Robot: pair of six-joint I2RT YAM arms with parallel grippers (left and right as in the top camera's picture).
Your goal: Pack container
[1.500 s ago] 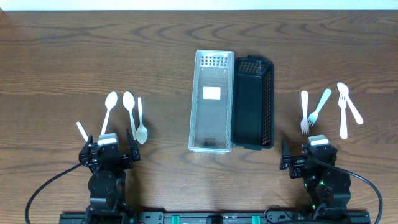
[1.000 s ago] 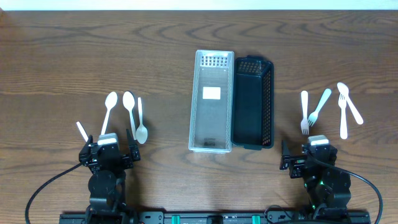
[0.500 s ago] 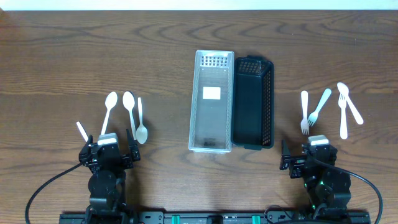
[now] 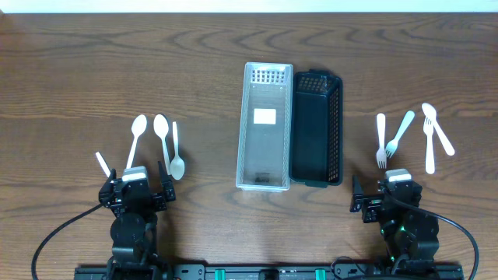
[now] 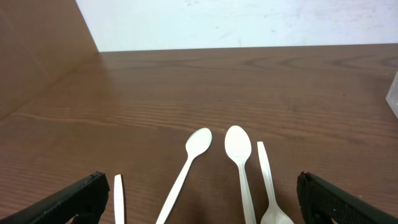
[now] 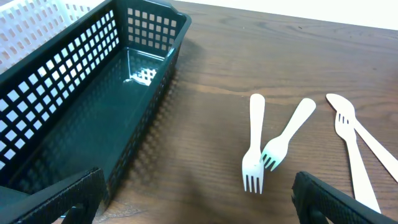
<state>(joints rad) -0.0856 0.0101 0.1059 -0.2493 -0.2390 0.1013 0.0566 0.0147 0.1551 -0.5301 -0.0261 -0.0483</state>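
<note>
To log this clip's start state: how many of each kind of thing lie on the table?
Spoons: 3
Forks: 3
Knives, probably: 1
White handle, kind unclear: 1
Baskets: 2
Total: 10

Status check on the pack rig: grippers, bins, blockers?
Left gripper and right gripper open, holding nothing. Clear bin and black basket empty. Spoons and forks on table, paths unobstructed.
</note>
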